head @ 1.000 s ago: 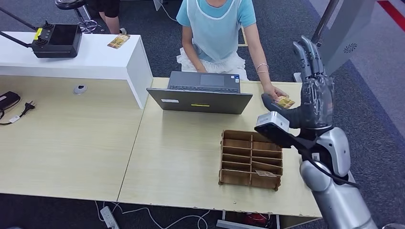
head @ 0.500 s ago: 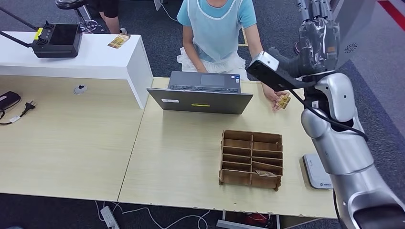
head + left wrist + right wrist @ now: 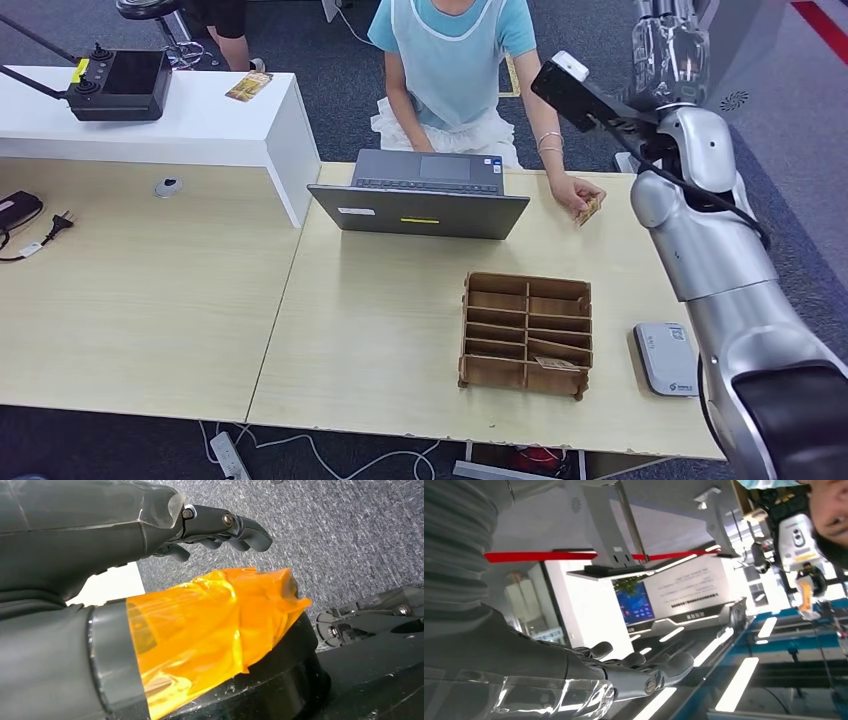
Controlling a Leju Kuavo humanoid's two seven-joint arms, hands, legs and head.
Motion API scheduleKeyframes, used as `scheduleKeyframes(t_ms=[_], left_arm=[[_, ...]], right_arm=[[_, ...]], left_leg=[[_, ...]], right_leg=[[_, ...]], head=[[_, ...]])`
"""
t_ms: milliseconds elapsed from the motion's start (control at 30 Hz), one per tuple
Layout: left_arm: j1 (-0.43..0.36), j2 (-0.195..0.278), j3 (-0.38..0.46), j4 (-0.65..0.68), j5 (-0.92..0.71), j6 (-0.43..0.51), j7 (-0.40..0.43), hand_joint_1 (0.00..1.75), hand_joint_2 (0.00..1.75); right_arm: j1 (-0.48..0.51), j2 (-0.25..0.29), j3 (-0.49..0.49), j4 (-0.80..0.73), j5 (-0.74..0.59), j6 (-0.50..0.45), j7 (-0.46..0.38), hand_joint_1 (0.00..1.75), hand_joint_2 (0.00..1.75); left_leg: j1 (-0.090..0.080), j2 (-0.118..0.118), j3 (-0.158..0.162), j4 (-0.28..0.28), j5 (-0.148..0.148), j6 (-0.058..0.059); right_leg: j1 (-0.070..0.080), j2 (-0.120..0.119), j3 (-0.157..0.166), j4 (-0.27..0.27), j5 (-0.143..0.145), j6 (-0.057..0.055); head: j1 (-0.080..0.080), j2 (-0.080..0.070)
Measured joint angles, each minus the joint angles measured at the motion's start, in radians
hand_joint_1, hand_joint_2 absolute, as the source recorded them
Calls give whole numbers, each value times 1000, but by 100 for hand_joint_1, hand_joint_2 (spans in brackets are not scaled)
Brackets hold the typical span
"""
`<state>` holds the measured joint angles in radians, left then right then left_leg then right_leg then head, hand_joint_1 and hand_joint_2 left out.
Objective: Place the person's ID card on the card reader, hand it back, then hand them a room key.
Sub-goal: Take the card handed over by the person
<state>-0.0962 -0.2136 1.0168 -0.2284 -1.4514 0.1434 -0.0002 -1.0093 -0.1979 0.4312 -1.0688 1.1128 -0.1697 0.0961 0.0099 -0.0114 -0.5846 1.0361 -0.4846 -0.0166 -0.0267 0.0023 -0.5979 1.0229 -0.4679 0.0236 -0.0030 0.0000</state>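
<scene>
My right hand point(image 3: 668, 45) was raised high above the far right corner of the worktop point(image 3: 400, 330), its upper part cut off by the head view's edge. In the right wrist view the same hand's fingers point(image 3: 644, 672) lay extended and close together, with nothing visibly between them; it appeared empty, though the thumb was not clearly seen.

My left hand point(image 3: 100, 535) hung low over grey carpet, its fingers point(image 3: 235, 527) loosely curled inward around nothing, and its thumb was wrapped in orange film.

The ID card point(image 3: 590, 208), small and yellowish, was pinched in the person's hand point(image 3: 575, 192), which rested on the worktop just beyond the right end of the laptop point(image 3: 420, 195). The person point(image 3: 455, 60), in a light blue top, sat behind the laptop.

The card reader point(image 3: 665, 357), a flat grey-white pad, lay on the worktop just to the right of the wooden organiser point(image 3: 527, 333), near the worktop's front edge. The organiser stood in front of the laptop, and one of its front compartments held a small card point(image 3: 555, 363), possibly a room key; its print was too small to read.

Well to the left of the laptop, a raised white counter point(image 3: 200, 125) carried a black controller point(image 3: 120, 85) and another small card point(image 3: 248, 87).
</scene>
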Motion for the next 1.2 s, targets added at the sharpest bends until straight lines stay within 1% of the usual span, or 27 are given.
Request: scheduleKeyframes(t_ms=[200,367,767,900,967,1033,1100,1200], left_arm=[[0,1,-18,0,-2,-1,11,0,0],[0,6,-29,0,-2,-1,19,0,0],[0,7,-38,0,-2,0,22,0,0],[0,7,-39,0,-2,2,21,0,0],[0,7,-39,0,-1,3,21,0,0],[0,7,-39,0,-1,3,20,0,0],[0,8,-39,0,0,3,18,0,0],[1,9,-39,0,0,3,16,0,0]], right_arm=[[-30,20,-16,127,19,-2,37,0,175],[-48,28,-25,194,30,-12,50,0,175],[-67,36,-41,246,40,-17,48,0,175],[-66,37,-45,246,41,-48,40,0,175],[-66,37,-49,245,40,-64,39,28,175],[-65,37,-55,244,33,-71,35,115,175],[-62,37,-65,242,19,-79,29,175,175],[-56,37,-79,238,7,-90,25,175,175]], left_leg=[[0,0,0,0,0,0],[0,0,0,0,0,0],[0,0,0,0,0,0],[0,0,0,0,0,0],[0,0,0,0,0,0],[0,0,0,0,0,0],[0,0,0,0,0,0],[0,0,0,0,0,0]], right_leg=[[0,0,0,0,0,0],[0,0,0,0,0,0],[0,0,0,0,0,0],[0,0,0,0,0,0],[0,0,0,0,0,0],[0,0,0,0,0,0],[0,0,0,0,0,0],[0,0,0,0,0,0]], head=[[0,0],[0,0],[0,0],[0,0],[0,0],[0,0],[0,0],[0,0]])
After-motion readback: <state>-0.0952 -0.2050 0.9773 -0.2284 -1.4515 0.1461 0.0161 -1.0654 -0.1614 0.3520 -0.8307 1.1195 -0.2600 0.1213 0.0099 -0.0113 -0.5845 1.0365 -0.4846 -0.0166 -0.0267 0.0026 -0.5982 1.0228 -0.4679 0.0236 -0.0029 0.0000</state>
